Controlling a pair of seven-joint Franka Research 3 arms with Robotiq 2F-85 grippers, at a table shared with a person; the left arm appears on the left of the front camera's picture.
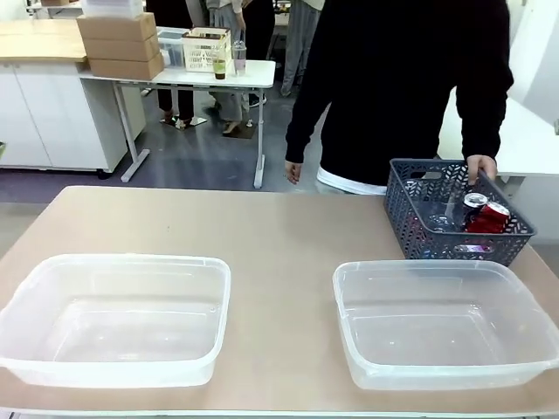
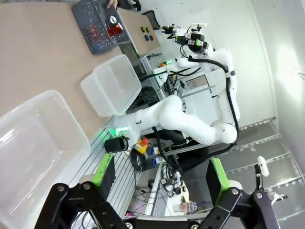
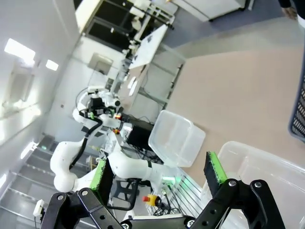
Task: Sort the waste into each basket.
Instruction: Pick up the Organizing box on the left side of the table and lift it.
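Two clear tubs stand on the near half of the table, one at the left (image 1: 122,260) and one at the right (image 1: 419,267), both with nothing in them. Red cans (image 1: 489,218) lie in a dark lattice basket (image 1: 410,209) at the far right, with what looks like a clear bottle (image 1: 445,214) beside them. My left gripper (image 2: 159,191) is open off the table's edge, its near tub (image 2: 33,143) to one side, the other tub (image 2: 112,83) and a red can (image 2: 114,29) farther off. My right gripper (image 3: 159,186) is open high off the table's near edge.
A person in black stands at the far side, one hand (image 1: 480,166) on the lattice basket's far rim, the other hand (image 1: 293,172) hanging by the table edge. Bare tabletop (image 1: 262,227) lies between and behind the tubs. The other arm (image 2: 190,119) shows beyond the table.
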